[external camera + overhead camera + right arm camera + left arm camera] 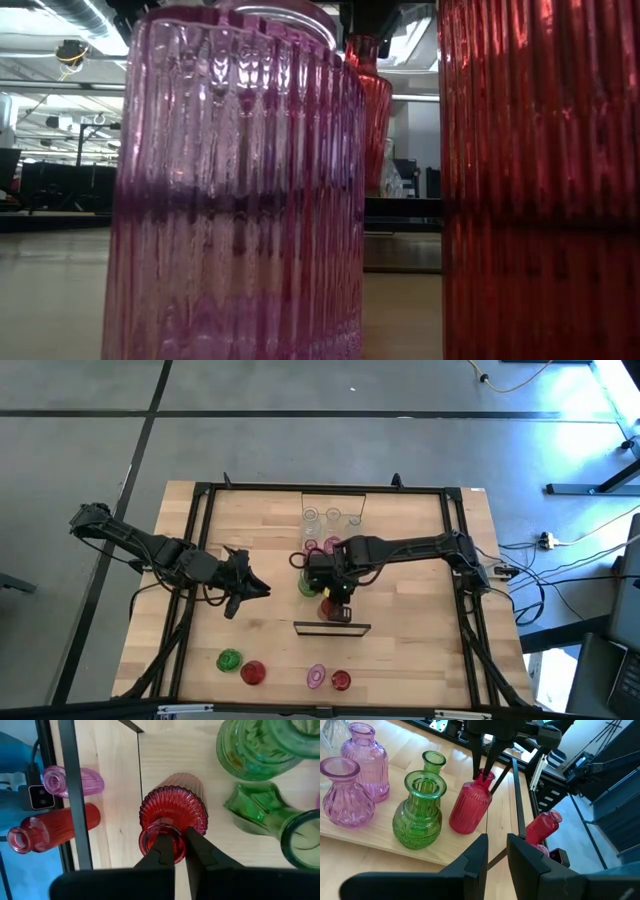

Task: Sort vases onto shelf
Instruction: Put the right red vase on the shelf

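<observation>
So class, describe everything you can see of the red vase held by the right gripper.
The red vase is ribbed translucent glass with a rounded body and a narrow neck ending in a flared rim. It is tilted, with its base on the pale wooden shelf beside a green vase. The right gripper pinches its neck from above.

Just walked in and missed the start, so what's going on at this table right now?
The robot is sorting small glass vases onto a shelf. The right gripper is shut on the neck of a red vase, tilted at the shelf's end beside two green vases. Pink vases also stand there. The left gripper waits open nearby. Four more vases sit at the table's front edge.
</observation>
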{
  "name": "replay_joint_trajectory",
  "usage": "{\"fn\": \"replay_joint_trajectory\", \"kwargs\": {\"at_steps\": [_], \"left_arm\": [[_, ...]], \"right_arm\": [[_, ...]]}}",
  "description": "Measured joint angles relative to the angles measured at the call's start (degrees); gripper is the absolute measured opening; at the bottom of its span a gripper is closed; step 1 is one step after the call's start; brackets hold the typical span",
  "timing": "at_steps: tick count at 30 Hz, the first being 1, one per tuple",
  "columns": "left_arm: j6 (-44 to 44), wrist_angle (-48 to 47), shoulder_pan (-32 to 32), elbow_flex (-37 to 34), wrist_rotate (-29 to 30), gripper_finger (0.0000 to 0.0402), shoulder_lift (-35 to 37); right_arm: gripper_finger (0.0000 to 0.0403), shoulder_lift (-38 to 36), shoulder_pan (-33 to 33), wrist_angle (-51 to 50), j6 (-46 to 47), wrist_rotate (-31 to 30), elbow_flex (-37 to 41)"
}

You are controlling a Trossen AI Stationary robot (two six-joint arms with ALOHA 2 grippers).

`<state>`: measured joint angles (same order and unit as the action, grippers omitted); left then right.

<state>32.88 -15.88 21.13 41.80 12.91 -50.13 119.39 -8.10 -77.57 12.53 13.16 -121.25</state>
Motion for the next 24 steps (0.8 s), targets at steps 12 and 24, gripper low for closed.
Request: {"fn": "replay_joint_trajectory", "kwargs": {"at_steps": [12,24], "left_arm": [[0.0,-0.2,0.0,0.0,-0.6,0.0064,0.0],[0.0,-0.4,0.0,0.0,-0.6,0.0064,0.0]], "right_arm": [[0.0046,1.6,-0.1,0.8,1.0,-0.1,-0.1],[0.0077,1.5,0.0,1.0,3.6,-1.2,0.0]]}}
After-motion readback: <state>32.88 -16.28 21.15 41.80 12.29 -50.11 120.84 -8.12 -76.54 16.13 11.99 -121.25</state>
